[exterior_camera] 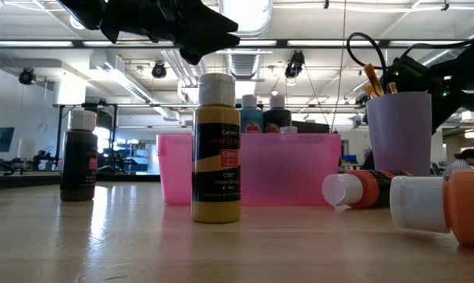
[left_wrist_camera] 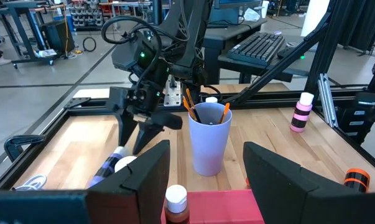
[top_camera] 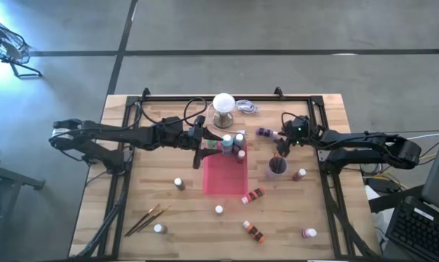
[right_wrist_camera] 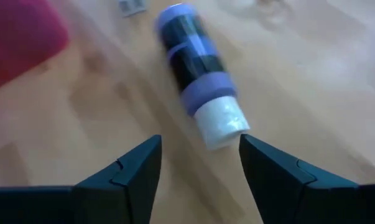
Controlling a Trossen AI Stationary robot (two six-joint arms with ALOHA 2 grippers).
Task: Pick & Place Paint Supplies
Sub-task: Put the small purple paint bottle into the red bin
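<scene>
While the left claw (top_camera: 202, 140) hangs with its fingers spread and nothing between them just beside the back left corner of the flat pink rectangular tray (top_camera: 223, 182), the right claw (top_camera: 280, 143) hovers over the back of the wooden table (top_camera: 132, 189), its fingers parted and gripping nothing, with a small purple white-capped paint bottle (right_wrist_camera: 199, 74) lying on its side on the table just ahead of the fingertips. At the back of the tray stand a teal bottle (top_camera: 227, 145) and two more small white-capped bottles. A lilac plastic cup (top_camera: 277, 168) holding thin brushes stands to the right of the tray, near the right claw. Other small paint bottles lie or stand scattered over the front of the table, among them an upright yellow one (exterior_camera: 216, 153) and a dark brown one (exterior_camera: 79, 157), and two thin brown-handled brushes (top_camera: 148, 218) lie near the front left corner.
</scene>
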